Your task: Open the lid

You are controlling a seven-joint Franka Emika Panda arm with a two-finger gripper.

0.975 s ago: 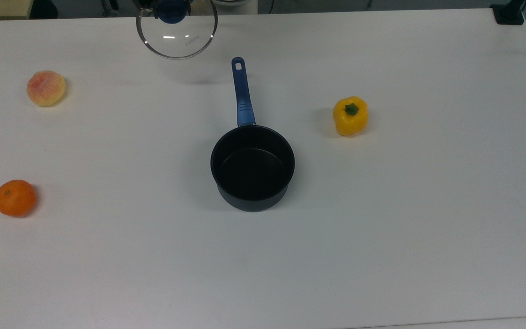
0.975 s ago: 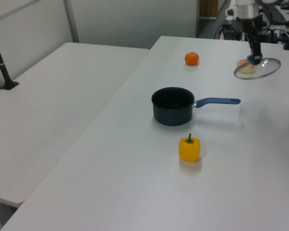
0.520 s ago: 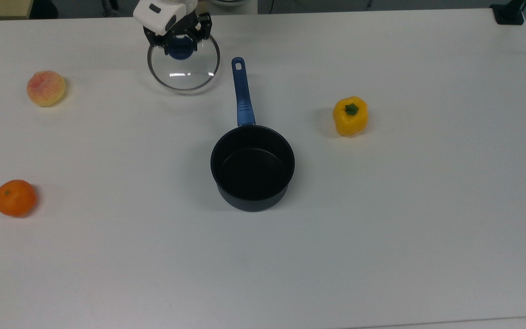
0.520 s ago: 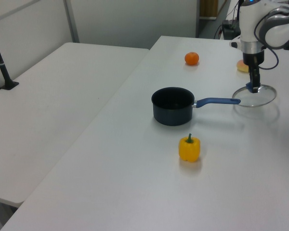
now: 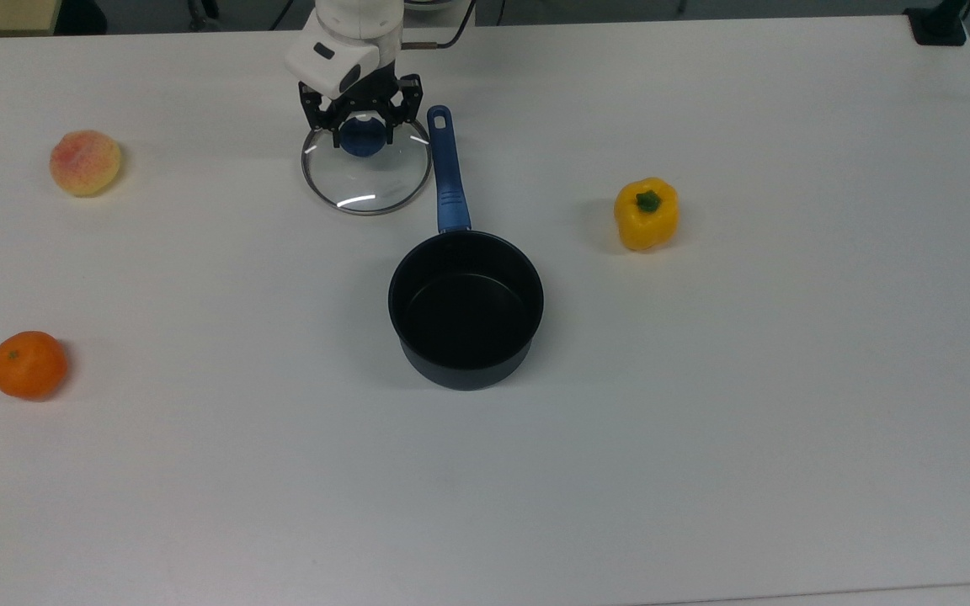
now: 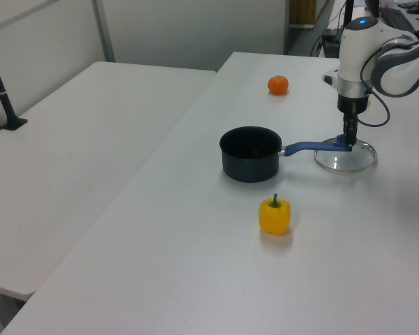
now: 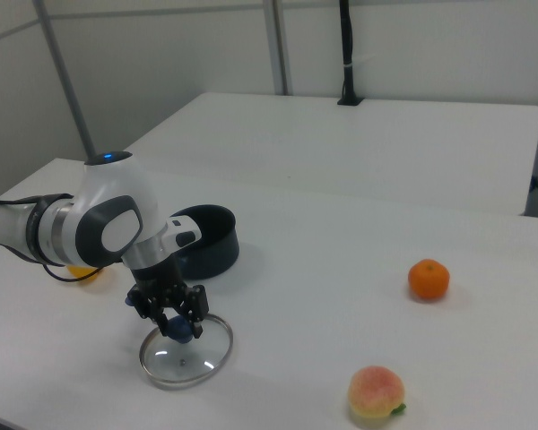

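The gripper clamps the lid's blue knob, resting it on the table at eleven o'clock from the uncovered pan, right up against its handle.

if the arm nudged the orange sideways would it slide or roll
The orange looks round, with nothing touching it on the flat table, so it would probably roll rather than slide. Its slightly flattened shape may make it wobble and stop soon.
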